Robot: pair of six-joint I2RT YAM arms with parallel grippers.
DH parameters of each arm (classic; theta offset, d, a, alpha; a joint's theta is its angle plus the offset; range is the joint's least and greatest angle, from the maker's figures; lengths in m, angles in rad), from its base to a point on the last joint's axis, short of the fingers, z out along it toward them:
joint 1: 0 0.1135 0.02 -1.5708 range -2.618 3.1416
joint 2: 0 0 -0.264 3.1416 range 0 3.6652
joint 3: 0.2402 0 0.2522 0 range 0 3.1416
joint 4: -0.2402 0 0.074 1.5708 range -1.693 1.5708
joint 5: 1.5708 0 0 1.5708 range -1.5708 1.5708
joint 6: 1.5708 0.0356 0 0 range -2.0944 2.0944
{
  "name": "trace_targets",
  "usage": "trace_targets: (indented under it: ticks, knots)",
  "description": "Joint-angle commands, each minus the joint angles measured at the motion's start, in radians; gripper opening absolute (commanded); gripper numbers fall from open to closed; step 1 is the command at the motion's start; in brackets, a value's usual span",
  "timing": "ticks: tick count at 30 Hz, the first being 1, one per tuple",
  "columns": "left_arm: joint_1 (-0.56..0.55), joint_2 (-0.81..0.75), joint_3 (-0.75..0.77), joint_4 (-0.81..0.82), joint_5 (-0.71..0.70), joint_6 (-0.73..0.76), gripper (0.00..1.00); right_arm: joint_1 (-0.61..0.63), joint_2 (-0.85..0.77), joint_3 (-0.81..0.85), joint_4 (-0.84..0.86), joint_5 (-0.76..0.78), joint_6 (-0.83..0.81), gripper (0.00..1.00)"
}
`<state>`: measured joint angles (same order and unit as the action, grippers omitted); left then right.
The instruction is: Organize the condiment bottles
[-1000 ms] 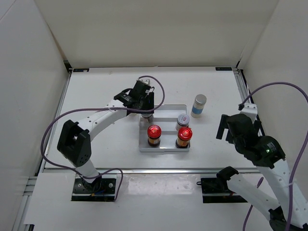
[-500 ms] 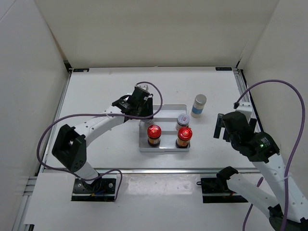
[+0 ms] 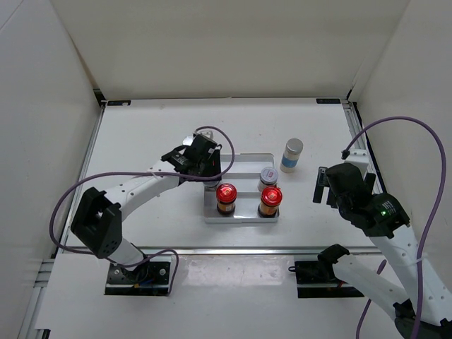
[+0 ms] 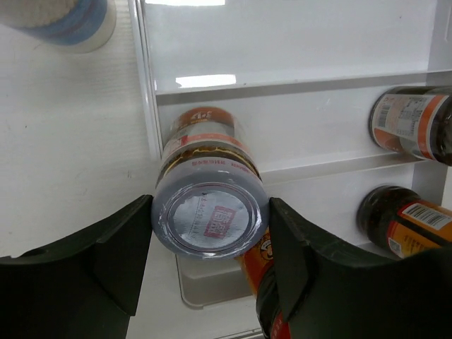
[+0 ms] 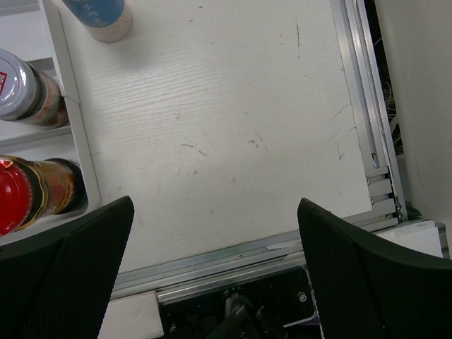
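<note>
My left gripper (image 4: 210, 233) is shut on a short silver-lidded jar (image 4: 210, 212) that stands at the left edge of the white tray's (image 4: 296, 113) middle row; from above the gripper (image 3: 205, 168) hides this jar. The second silver-lidded jar (image 3: 268, 176) stands at the middle row's right. Two amber red-capped bottles (image 3: 226, 196) (image 3: 270, 199) fill the front row. One white-and-blue bottle (image 3: 292, 155) stands right of the tray, the other (image 3: 189, 142) left of it, behind my left gripper. My right gripper (image 3: 324, 186) is open and empty, right of the tray.
The tray's (image 3: 244, 161) far row holds nothing. In the right wrist view the table's metal rail (image 5: 360, 106) runs along the right and near edges, with the tray wall (image 5: 68, 120) at the left. White walls enclose the table.
My left gripper has drawn back toward the near left, staying at the jar at the tray's left edge. My right arm shifted slightly a second ago, then stayed still.
</note>
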<state>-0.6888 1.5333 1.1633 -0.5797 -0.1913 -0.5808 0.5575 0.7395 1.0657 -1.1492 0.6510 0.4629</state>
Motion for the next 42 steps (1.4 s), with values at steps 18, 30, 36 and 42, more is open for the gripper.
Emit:
trace_targets:
  ticks: [18,30,36,42]
  knots:
    - [-0.003,0.010,0.134,-0.057,-0.095,0.022,1.00,-0.001,-0.017,-0.010,0.042,-0.002,-0.017,1.00]
    - [0.227,0.045,0.369,-0.089,-0.096,0.159,1.00,-0.001,-0.008,-0.010,0.051,-0.011,-0.026,1.00]
    - [0.322,0.146,0.378,-0.089,0.019,0.150,1.00,-0.001,-0.008,-0.010,0.051,-0.011,-0.026,1.00]
    - [0.322,0.220,0.378,-0.089,0.043,0.150,1.00,-0.001,-0.008,-0.010,0.051,-0.011,-0.026,1.00]
